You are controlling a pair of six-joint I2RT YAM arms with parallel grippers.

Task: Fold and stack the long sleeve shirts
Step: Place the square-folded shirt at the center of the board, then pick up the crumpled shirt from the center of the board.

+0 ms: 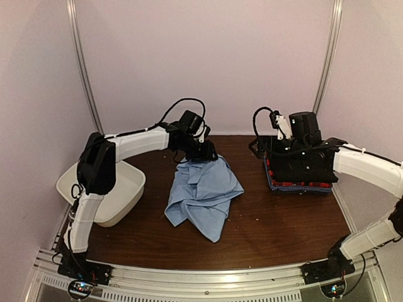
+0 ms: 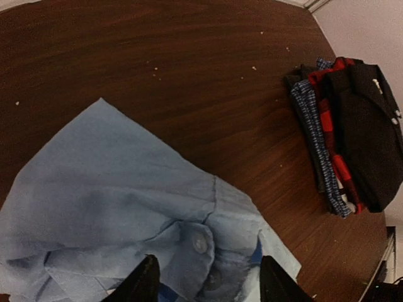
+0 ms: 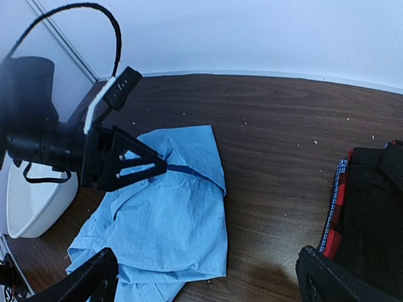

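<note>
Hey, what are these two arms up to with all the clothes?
They are folding shirts. The left hand sits at the far edge of a crumpled light blue shirt, fingers apart; it is not folded yet. The right hand hangs open by the stack of folded shirts, black on top, holding nothing.

The table (image 1: 283,220) had a dark wood-grain top, smooth, with a low sheen and pale specks on it. The light blue shirt (image 1: 204,189) was thin woven cloth, matt and creased; its button (image 2: 199,244) looked pale and slightly glossy. The black shirt (image 2: 368,145) was plain matt cloth. The red shirt (image 2: 326,116) and the blue check shirt (image 2: 313,126) showed matt checked weave at their folded edges. The tub (image 1: 126,198) was smooth white plastic, faintly glossy. The rail (image 1: 208,280) was bare ribbed metal.
</note>
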